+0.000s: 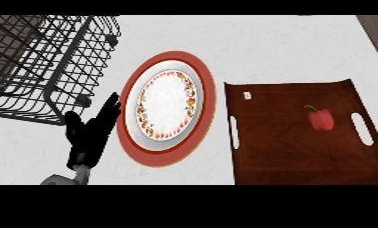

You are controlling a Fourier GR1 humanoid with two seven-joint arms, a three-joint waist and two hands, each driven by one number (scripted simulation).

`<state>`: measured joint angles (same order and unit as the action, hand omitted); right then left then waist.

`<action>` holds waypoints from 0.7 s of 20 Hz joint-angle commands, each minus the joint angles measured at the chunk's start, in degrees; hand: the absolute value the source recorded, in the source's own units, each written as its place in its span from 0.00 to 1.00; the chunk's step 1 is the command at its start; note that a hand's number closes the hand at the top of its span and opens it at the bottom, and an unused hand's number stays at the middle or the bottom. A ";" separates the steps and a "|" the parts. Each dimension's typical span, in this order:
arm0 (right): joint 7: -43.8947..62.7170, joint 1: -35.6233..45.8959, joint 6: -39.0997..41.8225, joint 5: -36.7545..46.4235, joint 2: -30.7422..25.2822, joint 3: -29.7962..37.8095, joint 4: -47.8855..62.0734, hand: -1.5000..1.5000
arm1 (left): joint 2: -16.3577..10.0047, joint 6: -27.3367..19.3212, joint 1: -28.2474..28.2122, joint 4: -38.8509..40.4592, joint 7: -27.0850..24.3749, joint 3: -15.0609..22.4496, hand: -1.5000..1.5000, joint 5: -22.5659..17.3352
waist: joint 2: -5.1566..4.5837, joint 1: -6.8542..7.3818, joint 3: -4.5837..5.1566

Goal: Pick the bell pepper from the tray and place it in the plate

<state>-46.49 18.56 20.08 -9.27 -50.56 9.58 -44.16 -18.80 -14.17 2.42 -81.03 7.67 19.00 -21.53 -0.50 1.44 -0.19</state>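
A small red bell pepper [320, 119] with a green stem lies on the right half of a dark brown tray [280, 147], near its right handle slot. To the left of the tray sits a white plate [164, 106] with a red rim and a flowered ring, nothing on it. My left hand [90, 132] stands open just left of the plate, fingers straight and pointing up toward the top of the view. It holds nothing. My right hand is out of sight.
A black wire basket [52, 62] stands at the upper left, close above my left hand. The white counter [280, 47] stretches behind the plate and tray. A small pale tag [246, 95] lies on the tray's upper left corner.
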 commanded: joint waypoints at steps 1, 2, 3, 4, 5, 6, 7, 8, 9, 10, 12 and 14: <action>-3.52 -0.01 3.55 8.37 -5.17 -6.07 -1.01 0.00 | -0.42 2.43 0.86 3.32 -0.32 -1.77 0.50 -1.39 | 0.01 -0.46 0.18; -2.25 -1.34 2.09 9.27 -4.57 -7.08 -3.50 0.00 | 1.92 0.18 0.67 3.06 -0.82 -0.63 0.50 -0.03 | 0.35 -1.21 0.23; -1.70 -0.81 1.70 10.49 -4.81 -8.01 -4.34 0.00 | 0.31 0.70 -0.23 1.74 0.35 -1.00 0.50 -0.06 | 0.42 -0.95 0.21; -0.11 -0.01 1.75 11.05 -4.69 -8.46 -4.65 0.00 | 0.68 -0.43 0.54 0.84 1.39 -1.48 0.50 0.25 | 0.45 -0.96 0.20; -2.11 0.12 1.57 12.84 -5.16 -9.03 -3.03 0.00 | -0.04 -0.18 0.81 -0.29 2.57 -1.38 0.50 0.61 | 0.39 -0.79 0.16; 0.76 2.30 -1.06 14.73 -3.46 -10.37 -3.06 0.00 | -1.01 3.40 -0.39 2.51 -0.07 -2.74 0.50 -0.71 | 0.30 -0.55 0.19; 2.67 -1.80 -1.92 14.13 -3.73 -9.92 -8.31 0.00 | 0.97 -1.67 -1.76 -1.46 2.07 -0.91 0.50 1.87 | 0.63 -1.37 0.21; 3.67 1.21 -1.74 15.98 -2.89 -10.85 -5.93 0.00 | 2.06 0.88 0.04 3.01 -0.64 -1.92 0.50 1.31 | 0.42 -1.11 0.21; 7.68 0.55 -2.96 16.35 -2.50 -11.57 -10.20 0.00 | 0.82 1.11 -1.50 -0.16 1.00 -2.07 0.50 0.76 | 0.58 -1.23 0.24; 9.34 -1.81 -2.29 15.57 -2.64 -10.82 -13.56 0.00 | 0.81 1.77 -3.31 0.38 0.00 -2.43 0.50 0.85 | 0.66 -1.56 0.25; 9.35 -2.96 -5.21 17.95 1.15 -11.62 -14.64 0.00 | 2.47 1.50 -1.43 2.84 -0.47 -2.55 0.50 2.37 | 0.55 -1.56 0.22; 14.16 -3.78 -6.10 18.82 2.56 -12.52 -19.76 0.00 | 5.07 -0.13 -0.73 3.05 -0.85 -1.16 0.50 4.02 | 0.61 -1.77 0.24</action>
<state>-37.68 16.47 16.14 7.18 -50.90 -1.35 -57.27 -16.48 -13.65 1.13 -80.02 7.01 16.81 -19.26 0.21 0.08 -0.13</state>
